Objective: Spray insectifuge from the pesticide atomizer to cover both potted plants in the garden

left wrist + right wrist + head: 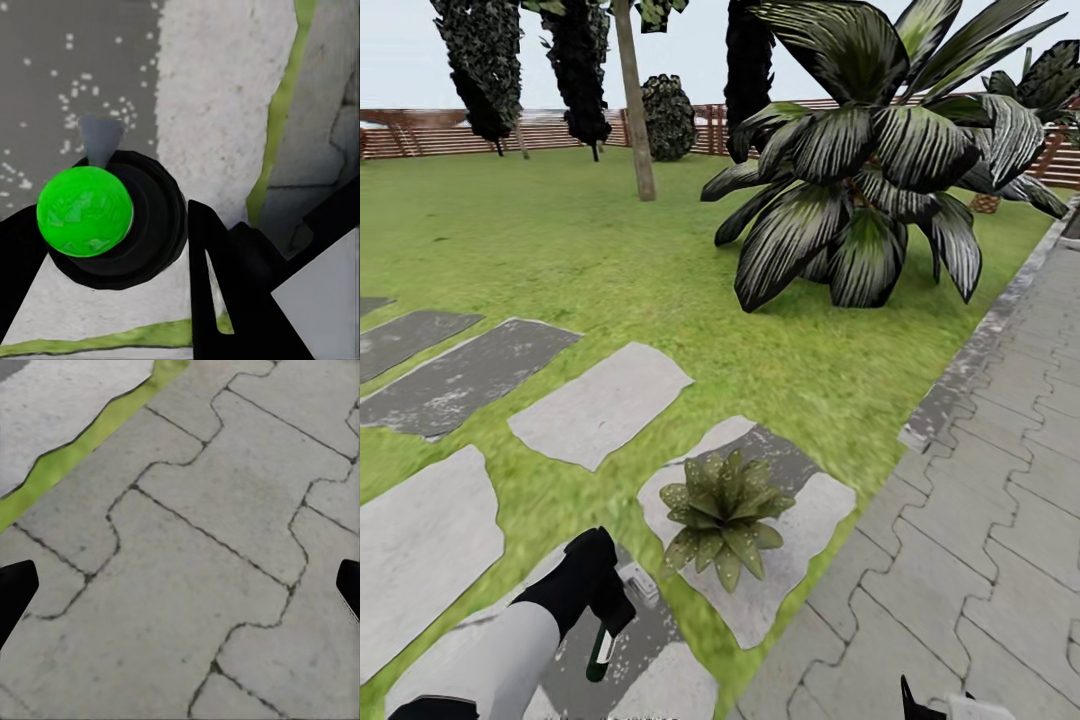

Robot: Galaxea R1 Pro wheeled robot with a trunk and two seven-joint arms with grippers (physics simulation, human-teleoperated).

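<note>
Head view: left gripper (603,600) low at lower left, black, on white forearm, clamped on pesticide atomizer (600,652); bottle's green band + black end poking down below the fingers, over a dark grey stepping stone (635,640). Small white/grey part at gripper's upper side, prob. nozzle end, can't tell for sure.

Left wrist view: atomizer (85,211) seen end-on, bright green round face in black ring, grey pointed tip behind it. Black fingers (217,277) on both sides of bottle, narrow, pressed to it. Below: speckled dark stone, paler stone, thin grass strip.

One potted plant (724,515) just right of left gripper & slightly farther off, apart from it; low rosette, pointed pale-speckled leaves, sitting on a pale stepping stone (815,510) w/ dark patch. Pot itself hidden under leaves.

Right gripper (930,705) barely in frame at bottom edge, right side, over grey interlocking paving (980,560). Right wrist view: two black fingertips (15,592) at opposite edges, spread wide, nothing between; paving (210,547) beneath, grass strip at one corner.

Beyond: lawn (560,240), more stepping stones at left, big striped-leaf plant (870,190) at upper right, tree trunk (634,100), dark shrubs, brown slat fence (430,135) along far edge.
</note>
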